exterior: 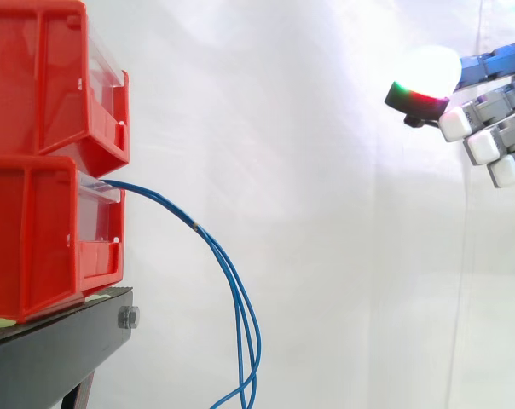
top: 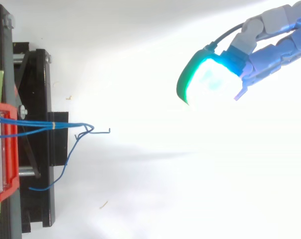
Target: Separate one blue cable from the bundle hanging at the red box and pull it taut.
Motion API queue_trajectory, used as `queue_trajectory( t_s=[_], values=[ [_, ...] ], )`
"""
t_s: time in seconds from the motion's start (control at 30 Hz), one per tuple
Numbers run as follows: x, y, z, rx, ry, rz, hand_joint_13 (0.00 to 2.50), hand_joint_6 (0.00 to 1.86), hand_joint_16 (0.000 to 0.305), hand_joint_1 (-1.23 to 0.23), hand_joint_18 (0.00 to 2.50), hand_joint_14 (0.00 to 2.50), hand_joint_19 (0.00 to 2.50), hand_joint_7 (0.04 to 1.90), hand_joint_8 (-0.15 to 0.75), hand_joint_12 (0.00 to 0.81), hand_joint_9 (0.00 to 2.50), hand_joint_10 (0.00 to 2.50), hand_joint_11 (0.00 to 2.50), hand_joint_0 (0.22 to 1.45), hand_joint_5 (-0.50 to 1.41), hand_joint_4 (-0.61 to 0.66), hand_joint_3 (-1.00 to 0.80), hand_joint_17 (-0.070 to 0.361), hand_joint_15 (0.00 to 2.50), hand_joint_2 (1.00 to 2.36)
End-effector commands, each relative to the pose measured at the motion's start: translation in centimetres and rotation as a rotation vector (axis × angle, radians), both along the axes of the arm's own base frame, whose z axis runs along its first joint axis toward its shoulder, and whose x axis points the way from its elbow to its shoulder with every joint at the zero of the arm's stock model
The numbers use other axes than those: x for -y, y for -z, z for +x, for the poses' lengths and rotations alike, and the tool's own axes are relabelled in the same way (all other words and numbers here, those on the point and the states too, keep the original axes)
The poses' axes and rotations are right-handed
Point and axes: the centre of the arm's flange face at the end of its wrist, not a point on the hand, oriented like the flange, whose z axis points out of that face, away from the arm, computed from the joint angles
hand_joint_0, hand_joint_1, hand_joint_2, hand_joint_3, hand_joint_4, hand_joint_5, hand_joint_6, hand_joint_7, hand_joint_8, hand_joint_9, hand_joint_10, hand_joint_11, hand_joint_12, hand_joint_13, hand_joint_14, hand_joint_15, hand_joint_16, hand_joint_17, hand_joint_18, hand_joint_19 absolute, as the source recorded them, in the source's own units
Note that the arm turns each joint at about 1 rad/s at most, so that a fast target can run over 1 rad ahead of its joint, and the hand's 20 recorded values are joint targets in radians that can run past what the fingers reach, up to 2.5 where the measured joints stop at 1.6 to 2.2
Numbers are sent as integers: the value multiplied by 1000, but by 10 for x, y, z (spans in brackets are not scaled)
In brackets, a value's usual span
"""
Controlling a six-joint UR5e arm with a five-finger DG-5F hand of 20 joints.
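A bundle of thin blue cables [exterior: 232, 281] comes out of the lower red bin [exterior: 44, 239] and droops down in a long loop past the stand. From above, the blue cables [top: 46, 124] run out of the red bin [top: 1, 149] and end in loose bent tips. My hand [exterior: 488, 128] hovers high at the right, far from the cables, its fingers relaxed and holding nothing. In the top view the hand [top: 270, 42] reaches in from the upper right with a glowing green fingertip [top: 205, 79].
A second red bin [exterior: 53, 77] is stacked on the lower one. Both rest on a black stand [exterior: 61, 341]. A white curtain hangs behind, with wide free room between the bins and my hand.
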Motion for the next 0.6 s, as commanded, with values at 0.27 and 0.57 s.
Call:
queue_trajectory(
  t_s=[0.27,0.57],
  values=[
    [-3,-4,8,64,40,21,656,502,50,-559,689,9,355,777,292,359,666,9,325,520,-225,196,-466,113,257,1002],
    [-9,5,16,65,95,7,680,502,49,-572,715,9,366,792,293,361,686,9,363,522,-220,203,-464,110,278,1003]
  ],
)
